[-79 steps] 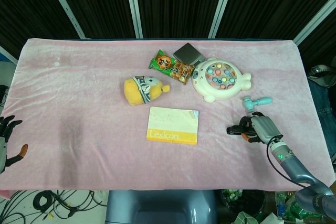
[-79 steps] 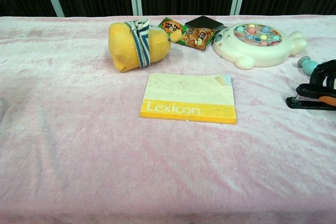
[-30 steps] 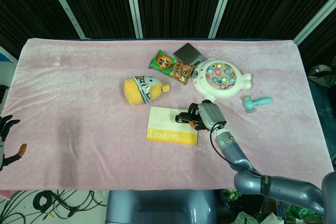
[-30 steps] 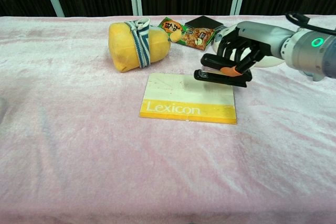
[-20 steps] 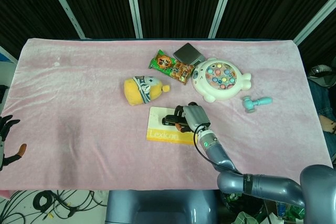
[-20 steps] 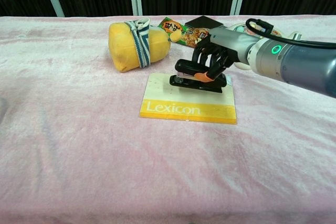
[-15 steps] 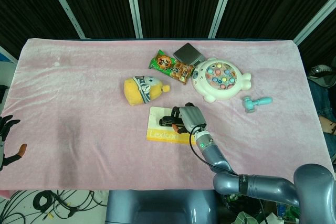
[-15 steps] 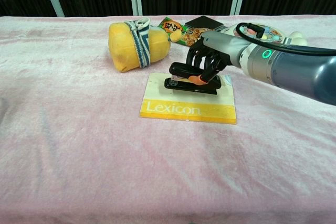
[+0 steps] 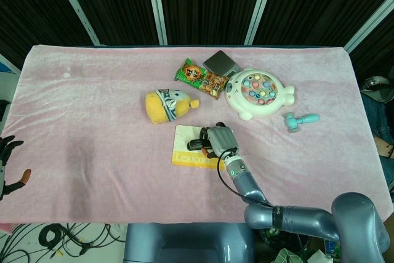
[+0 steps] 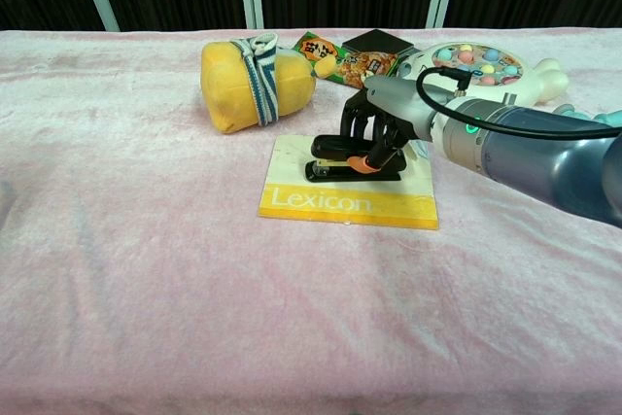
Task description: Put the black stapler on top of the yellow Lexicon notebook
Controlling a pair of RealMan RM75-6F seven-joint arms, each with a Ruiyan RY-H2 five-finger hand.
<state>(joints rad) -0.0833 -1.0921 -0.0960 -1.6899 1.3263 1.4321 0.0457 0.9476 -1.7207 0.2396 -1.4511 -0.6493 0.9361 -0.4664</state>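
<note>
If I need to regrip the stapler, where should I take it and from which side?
Take the black stapler across its narrow middle, coming from above. It lies lengthwise left to right on the yellow Lexicon notebook, long sides exposed, where the right robot hand grips it now.

**Your right hand holds the stapler, your left hand waits at the edge**

Your right arm reaches in from the lower right, out over the middle of the table. Your right hand [image 10: 381, 131] is at the end of it, palm down, with its dark fingers [image 10: 352, 127] curled down around the black stapler [image 10: 352, 166]. You hold the stapler from above. In the head view the same hand [image 9: 219, 140] covers most of the stapler.

Your left hand [image 9: 7, 164] is far off at the left edge, low down. Its fingers are spread apart and it holds nothing. Only the head view shows it.
</note>
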